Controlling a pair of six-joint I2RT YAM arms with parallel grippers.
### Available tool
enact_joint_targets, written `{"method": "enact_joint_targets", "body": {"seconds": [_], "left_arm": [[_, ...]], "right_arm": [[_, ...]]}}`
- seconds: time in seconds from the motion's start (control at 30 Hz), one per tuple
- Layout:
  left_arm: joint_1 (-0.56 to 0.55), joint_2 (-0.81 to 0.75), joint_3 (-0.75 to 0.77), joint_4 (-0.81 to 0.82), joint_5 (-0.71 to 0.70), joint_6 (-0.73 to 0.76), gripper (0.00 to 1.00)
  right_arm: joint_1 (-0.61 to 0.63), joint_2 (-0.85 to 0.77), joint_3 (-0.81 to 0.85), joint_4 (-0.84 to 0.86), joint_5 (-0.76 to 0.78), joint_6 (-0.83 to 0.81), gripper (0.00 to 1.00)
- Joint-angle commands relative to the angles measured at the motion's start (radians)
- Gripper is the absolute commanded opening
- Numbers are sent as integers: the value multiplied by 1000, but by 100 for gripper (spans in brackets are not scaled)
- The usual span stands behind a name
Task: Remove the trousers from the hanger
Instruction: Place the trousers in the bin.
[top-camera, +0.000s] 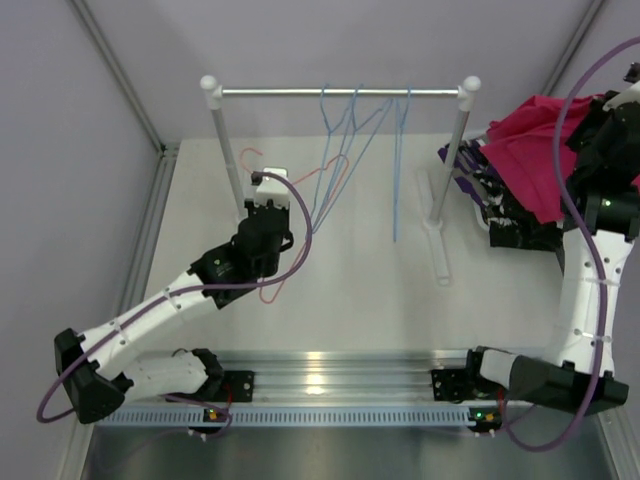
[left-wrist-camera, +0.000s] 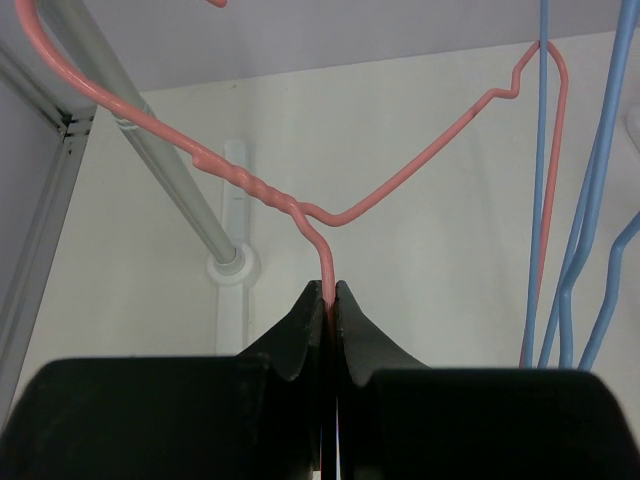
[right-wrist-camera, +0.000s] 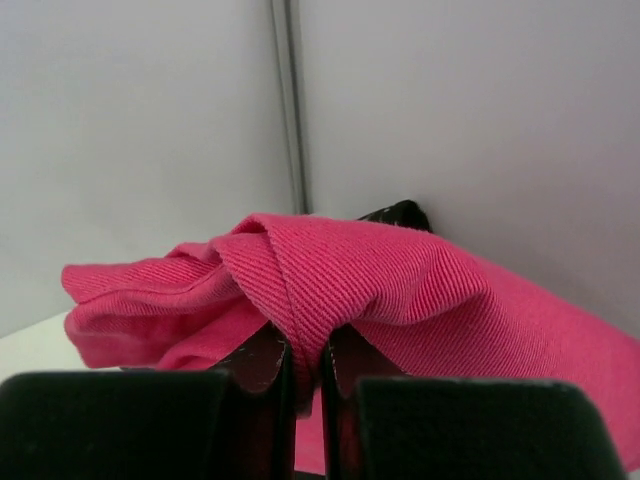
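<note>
Right wrist: right tool (right-wrist-camera: 305, 372) clamped on a fold of the hot pink trousers (right-wrist-camera: 420, 290), above the heap of other pairs (top-camera: 505, 215) (far right). Left tool (left-wrist-camera: 330, 300) pinches the bare pink hanger (left-wrist-camera: 420, 165). The thin wire could twist out and snag the blue hangers (left-wrist-camera: 545, 200).

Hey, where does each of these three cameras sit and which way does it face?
Top external: above and behind the bases, looking down at the table and rack; the left arm and right arm both show.
Left wrist: on the left arm, looking along the left pincer, shut on the pink hanger; only that pincer shows.
Right wrist: on the right arm, facing the wall corner past the right pincer, shut on the pink trousers.
Top and left wrist share the rack and blue hangers.
</note>
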Motion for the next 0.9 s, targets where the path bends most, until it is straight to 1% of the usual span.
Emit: {"method": "enact_joint_targets", "body": {"seconds": [0.0, 0.03, 0.1, 0.13, 0.2, 0.3, 0.4, 0.43, 0.47, 0.5, 0.53, 0.57, 0.63, 0.67, 0.73, 0.77, 0.83, 0.87], "left_arm": [[-13, -28, 7, 26, -6, -21, 0], [-19, -31, -2, 32, -5, -32, 0], [-27, -42, -16, 65, 15, -26, 0], [-32, -40, -15, 65, 15, -26, 0], [-35, -30, -5, 54, 21, -24, 0], [-39, -19, 5, 49, 47, -32, 0], [-42, -16, 4, 49, 79, -53, 0], [-45, -13, 2, 49, 82, -55, 0], [-47, -13, -1, 48, 81, -58, 0], [-49, -14, -2, 49, 81, -56, 0], [-52, -14, -2, 51, 76, -53, 0], [-55, -16, -4, 55, 69, -50, 0], [-55, -19, -8, 62, 55, -38, 0], [-56, -19, -10, 68, 49, -36, 0], [-56, -19, -12, 69, 41, -33, 0], [-56, -19, -12, 71, 34, -32, 0], [-56, -19, -13, 69, 27, -27, 0], [-56, -19, -12, 63, 21, -27, 0]], "right_arm": [[-79, 69, 101, 112, -219, 165, 0], [-108, 116, 110, 109, -274, 182, 0], [-137, 164, 145, 103, -331, 226, 0], [-151, 213, 159, 100, -367, 237, 0], [-177, 270, 211, 97, -393, 266, 0], [-185, 426, 272, 103, -430, 282, 0], [-182, 507, 242, 196, -436, 299, 0], [-182, 562, 233, 219, -436, 303, 0], [-181, 589, 218, 256, -442, 309, 3], [-179, 621, 214, 270, -448, 312, 7], [-170, 677, 216, 273, -448, 306, 9], [-165, 705, 222, 276, -450, 302, 16], [-159, 774, 225, 276, -465, 299, 42], [-158, 793, 230, 273, -470, 302, 51], [-156, 830, 222, 285, -479, 326, 59], [-156, 837, 227, 287, -485, 331, 66], [-156, 847, 236, 285, -496, 339, 71], [-153, 848, 259, 278, -503, 340, 77]]}}
